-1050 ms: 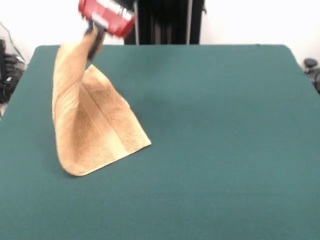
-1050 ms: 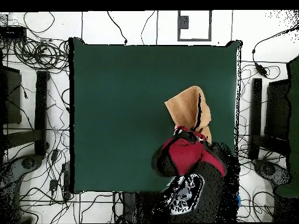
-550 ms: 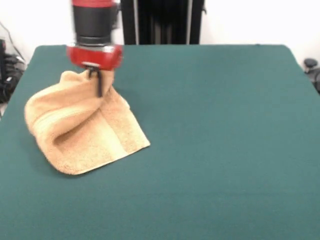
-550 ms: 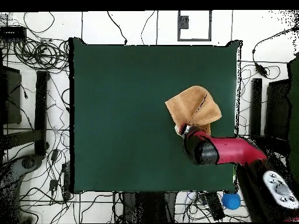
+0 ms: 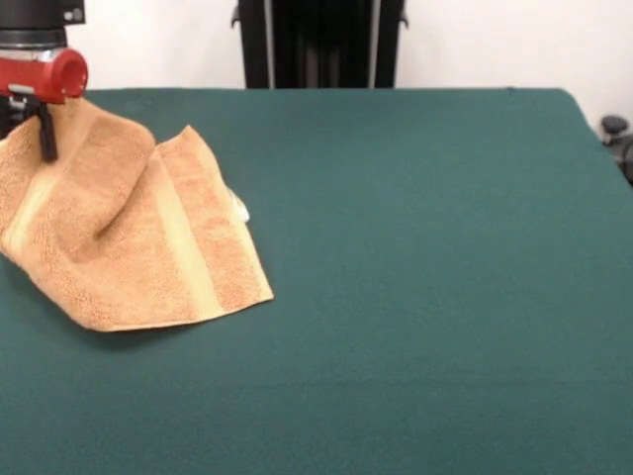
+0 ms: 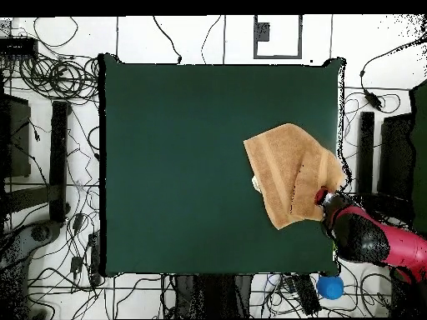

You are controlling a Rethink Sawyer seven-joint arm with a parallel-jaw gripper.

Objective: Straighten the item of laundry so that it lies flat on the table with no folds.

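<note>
One orange-tan towel (image 5: 129, 237) lies at nine o'clock on the green table (image 5: 425, 257), partly spread with a ridge. We see one pincer (image 5: 45, 134) closed on its lifted far corner. Cables (image 6: 50, 79) surround the table; one blue ball (image 6: 330, 287) sits at five o'clock overhead.

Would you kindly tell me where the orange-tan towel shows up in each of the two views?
Front view: the towel lies at the left, under the pincer.
Overhead view: the towel sits at the table's right edge.
Shared landmark: the red arm end gripping the towel's corner.
</note>
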